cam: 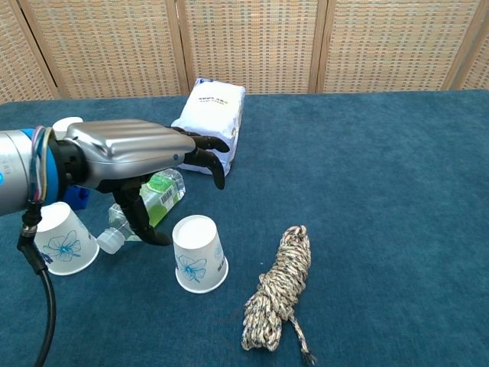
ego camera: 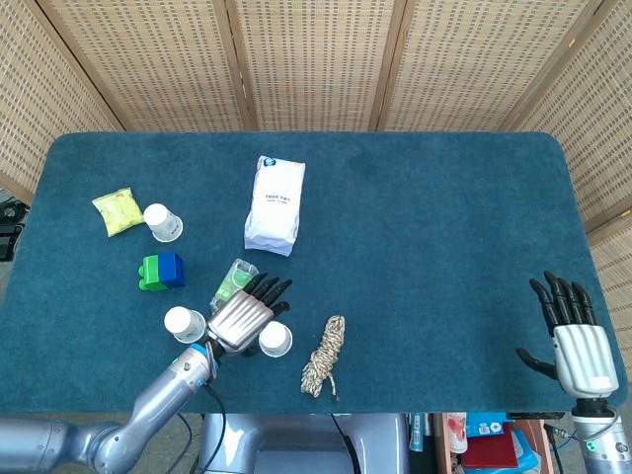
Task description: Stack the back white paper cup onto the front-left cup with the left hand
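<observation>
from the head view, my left hand (ego camera: 242,314) hangs low over the near edge of the table, fingers spread and pointing toward one o'clock, with nothing in it. it sits between two upturned paper cups: the front-left cup (ego camera: 184,323) at its nine o'clock and another cup (ego camera: 276,339) at its four o'clock. the back cup (ego camera: 163,221), the one i have to lift, stands well apart at about eleven o'clock from my hand, beside a yellow packet (ego camera: 118,210), with a green and blue block (ego camera: 161,271) between it and me. my right hand (ego camera: 568,331) waits open at the far three o'clock edge, empty, out of the way since this job is not its own. from the chest view, my left hand (cam: 134,157) hovers above a plastic bottle (cam: 157,197) lying on its side, thumb hooked down, fingers loosely extended and gripping nothing. the front-left cup (cam: 63,238) is at its seven o'clock. i judge the reach toward the back cup is not yet made.
</observation>
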### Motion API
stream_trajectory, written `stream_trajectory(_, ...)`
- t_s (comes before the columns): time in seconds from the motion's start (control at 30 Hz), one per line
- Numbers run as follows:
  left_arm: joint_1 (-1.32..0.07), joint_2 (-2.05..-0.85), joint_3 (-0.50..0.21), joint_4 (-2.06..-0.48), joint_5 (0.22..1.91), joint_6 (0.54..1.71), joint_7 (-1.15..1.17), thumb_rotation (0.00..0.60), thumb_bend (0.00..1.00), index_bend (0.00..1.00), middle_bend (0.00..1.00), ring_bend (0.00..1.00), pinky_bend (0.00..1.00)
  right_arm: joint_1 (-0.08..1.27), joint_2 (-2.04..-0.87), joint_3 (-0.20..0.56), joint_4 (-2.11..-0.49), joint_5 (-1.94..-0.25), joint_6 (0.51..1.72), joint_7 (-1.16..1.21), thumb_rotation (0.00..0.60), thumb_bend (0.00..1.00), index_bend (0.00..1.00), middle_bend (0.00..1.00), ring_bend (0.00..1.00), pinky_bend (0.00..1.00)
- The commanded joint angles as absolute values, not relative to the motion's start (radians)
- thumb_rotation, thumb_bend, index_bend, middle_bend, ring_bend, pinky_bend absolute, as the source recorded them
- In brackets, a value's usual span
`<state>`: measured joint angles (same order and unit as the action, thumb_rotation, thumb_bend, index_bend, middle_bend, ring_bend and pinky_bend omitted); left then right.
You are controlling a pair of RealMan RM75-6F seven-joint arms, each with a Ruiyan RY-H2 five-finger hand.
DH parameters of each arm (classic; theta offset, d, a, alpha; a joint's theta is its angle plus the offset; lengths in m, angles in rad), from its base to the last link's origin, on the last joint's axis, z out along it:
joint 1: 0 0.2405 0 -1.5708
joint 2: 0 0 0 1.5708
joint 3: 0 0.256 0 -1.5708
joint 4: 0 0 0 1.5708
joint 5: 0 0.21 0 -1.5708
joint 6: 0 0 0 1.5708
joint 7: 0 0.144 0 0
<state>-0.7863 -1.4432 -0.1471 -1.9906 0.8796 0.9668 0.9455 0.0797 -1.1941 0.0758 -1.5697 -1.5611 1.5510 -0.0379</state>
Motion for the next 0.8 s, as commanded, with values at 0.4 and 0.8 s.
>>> stream_trajectory(0.4,-0.898,-1.554,-0.111,-1.893,0.732,1.014,0.985,0.600,0.21,0.40,0.00,0.00,0.00,0.078,-1.195,0.080,-1.564,-1.564,1.562,-0.021,0.600,0.04,0.00,0.00,0.00,0.00)
stream_trajectory(0.8,-0.910,-1.530,-0.093,-1.916,0.771,1.045,0.932,0.600,0.21,0.52,0.00,0.00,0.00,0.076,-1.199,0.083,-1.559,-1.568,1.573,-0.020,0.600,0.04,0.00,0.00,0.00,0.00)
